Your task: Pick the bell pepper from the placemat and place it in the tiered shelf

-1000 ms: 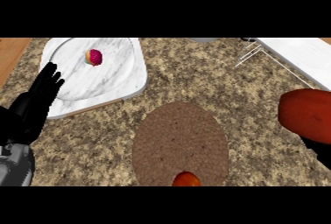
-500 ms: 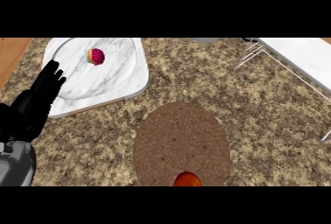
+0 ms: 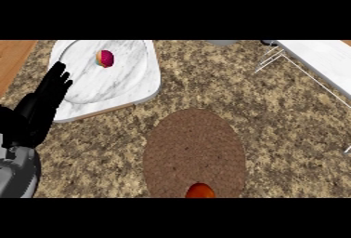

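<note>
An orange-red round fruit lies at the near end of the round brown placemat, partly cut off by the view's lower edge. At the far right stands the white tiered shelf with thin wire legs. My left hand rests open at the left edge, fingers up, over the corner of a marble tray and far from the round fruit. My right hand does not show.
A white marble tray sits at the back left with a small pink and yellow fruit in it. Speckled stone counter lies between the placemat and the shelf. A wooden strip runs at the far left.
A large red-orange shape at the right edge one second ago has left the view. My left hand has barely shifted. The orange-red fruit stays on the placemat.
</note>
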Available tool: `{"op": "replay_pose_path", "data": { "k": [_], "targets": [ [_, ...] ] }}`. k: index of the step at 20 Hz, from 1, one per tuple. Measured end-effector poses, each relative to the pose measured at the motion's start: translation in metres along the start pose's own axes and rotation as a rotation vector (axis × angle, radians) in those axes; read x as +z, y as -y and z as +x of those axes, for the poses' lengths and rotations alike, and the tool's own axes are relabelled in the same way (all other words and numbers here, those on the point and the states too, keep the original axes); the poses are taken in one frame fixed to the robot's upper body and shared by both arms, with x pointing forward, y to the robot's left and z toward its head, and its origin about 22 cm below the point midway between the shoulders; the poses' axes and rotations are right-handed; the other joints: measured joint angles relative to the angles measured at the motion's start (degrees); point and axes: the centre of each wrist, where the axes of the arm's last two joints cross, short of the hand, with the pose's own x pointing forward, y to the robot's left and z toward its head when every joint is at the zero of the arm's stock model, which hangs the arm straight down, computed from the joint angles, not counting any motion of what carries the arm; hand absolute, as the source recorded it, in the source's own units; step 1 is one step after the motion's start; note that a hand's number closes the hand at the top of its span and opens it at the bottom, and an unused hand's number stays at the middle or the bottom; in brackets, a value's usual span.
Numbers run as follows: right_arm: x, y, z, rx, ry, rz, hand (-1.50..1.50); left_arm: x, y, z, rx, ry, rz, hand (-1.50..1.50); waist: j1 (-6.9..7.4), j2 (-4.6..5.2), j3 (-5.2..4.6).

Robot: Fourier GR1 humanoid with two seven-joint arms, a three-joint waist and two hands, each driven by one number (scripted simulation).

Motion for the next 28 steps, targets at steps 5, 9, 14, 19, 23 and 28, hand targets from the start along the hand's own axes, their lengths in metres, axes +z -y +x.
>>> {"op": "replay_pose_path", "data": {
  "k": [5, 9, 14, 19, 23, 28],
  "targets": [
    [-0.008, 0.007, -0.028, 0.001, -0.005, -0.001, 1.50, -0.003, 0.005, 0.000, -0.006, 0.004, -0.003, 0.00, 0.22, -0.06, 0.01],
    [-0.013, 0.017, -0.043, 0.001, -0.005, 0.000, 1.50, -0.004, 0.009, -0.001, -0.006, 0.007, -0.002, 0.00, 0.28, -0.16, 0.04],
    [-0.022, 0.014, -0.070, 0.001, -0.103, -0.112, -1.50, -0.005, 0.013, -0.001, -0.014, 0.012, -0.012, 0.00, 0.88, 0.06, 0.02],
    [-0.033, 0.012, -0.089, -0.047, -0.070, -0.214, -1.50, -0.009, 0.011, 0.001, -0.015, 0.009, -0.018, 0.00, 1.06, 0.07, 0.03],
    [-0.042, 0.025, -0.095, -0.094, -0.032, -0.272, -1.50, -0.009, 0.007, 0.001, -0.009, 0.011, -0.022, 0.00, 1.27, 0.11, -0.05],
    [-0.046, 0.053, -0.102, -0.150, -0.040, -0.227, -1.50, -0.010, 0.009, 0.004, -0.009, 0.007, -0.020, 0.00, 1.06, 0.03, -0.16]
  ]
}}
